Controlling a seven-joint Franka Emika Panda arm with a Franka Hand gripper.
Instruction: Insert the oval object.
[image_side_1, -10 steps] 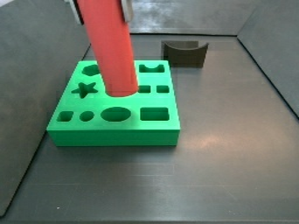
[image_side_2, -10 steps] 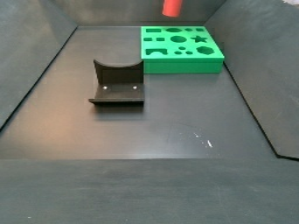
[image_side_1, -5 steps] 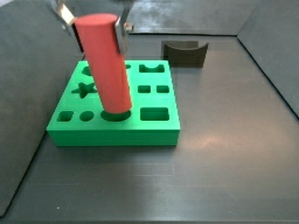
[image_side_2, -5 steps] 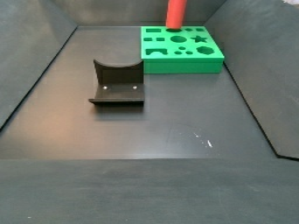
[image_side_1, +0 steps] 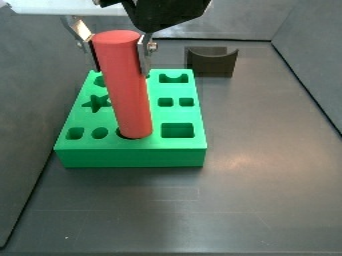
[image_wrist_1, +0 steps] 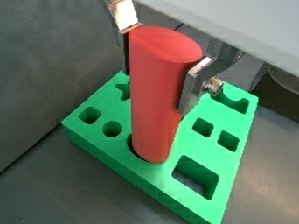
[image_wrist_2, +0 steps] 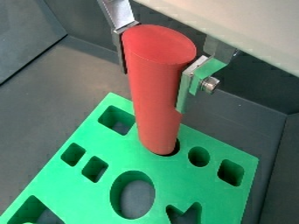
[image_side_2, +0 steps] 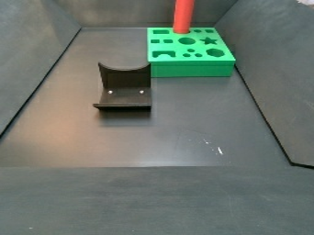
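The oval object (image_side_1: 123, 85) is a long red-salmon rod standing upright with its lower end in the oval hole of the green block (image_side_1: 134, 155). It shows in both wrist views (image_wrist_1: 158, 96) (image_wrist_2: 158, 87) and at the far top of a side view (image_side_2: 182, 14). My gripper (image_side_1: 114, 38) is at the rod's top end, its silver fingers (image_wrist_1: 193, 83) pressed on opposite sides of the rod in both wrist views (image_wrist_1: 158, 57) (image_wrist_2: 155, 57). The block (image_side_2: 190, 66) has several other shaped holes, all empty.
The dark fixture (image_side_1: 211, 60) stands on the dark floor behind the block, and just off its near left corner in a side view (image_side_2: 123, 87). Grey walls close in the floor on its sides.
The rod has come down with the gripper. It is now seated lower in the oval hole.
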